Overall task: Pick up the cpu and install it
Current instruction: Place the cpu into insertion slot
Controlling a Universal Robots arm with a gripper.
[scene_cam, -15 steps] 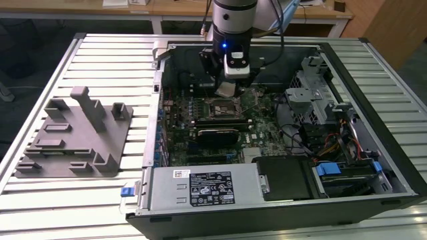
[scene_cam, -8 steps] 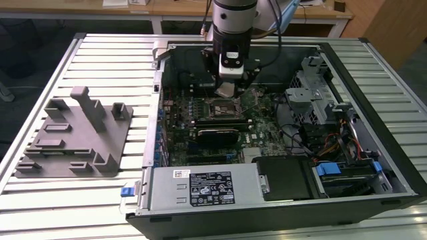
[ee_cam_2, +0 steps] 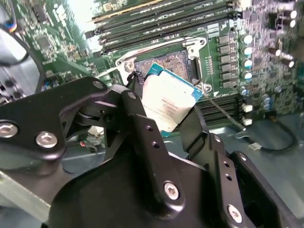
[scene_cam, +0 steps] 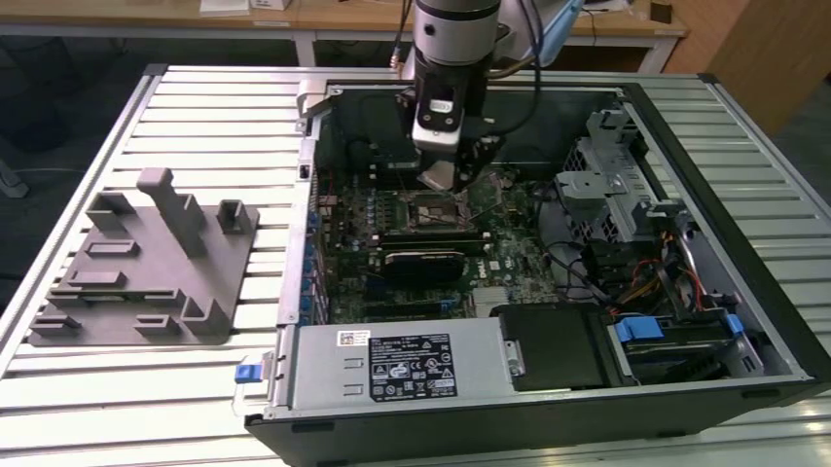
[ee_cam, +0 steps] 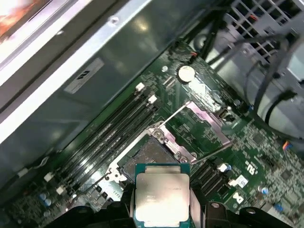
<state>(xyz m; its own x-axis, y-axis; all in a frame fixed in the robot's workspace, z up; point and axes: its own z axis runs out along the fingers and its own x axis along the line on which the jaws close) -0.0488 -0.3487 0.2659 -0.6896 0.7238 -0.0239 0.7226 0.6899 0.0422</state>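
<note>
The cpu (ee_cam_2: 168,102), a flat square chip with a silver-grey top and a blue-green rim, hangs tilted just above the open socket (ee_cam_2: 166,61) on the green motherboard. My gripper (ee_cam_2: 164,100) is shut on the cpu, one black finger (ee_cam_2: 142,126) on each of two opposite edges. In the first wrist view the cpu (ee_cam: 161,194) sits between the fingers, and the socket (ee_cam: 147,156) lies just beyond it with its metal load plate (ee_cam: 202,128) flipped open. In the exterior view my gripper (scene_cam: 449,177) hovers inside the open computer case, over the socket (scene_cam: 435,209).
A grey fixture tray (scene_cam: 143,272) lies on the slatted table at the exterior view's left. Inside the case are a black block (scene_cam: 422,261), a power supply (scene_cam: 389,365), a drive cage (scene_cam: 624,195) and loose cables (scene_cam: 610,263). Memory slots (ee_cam: 109,137) run beside the socket.
</note>
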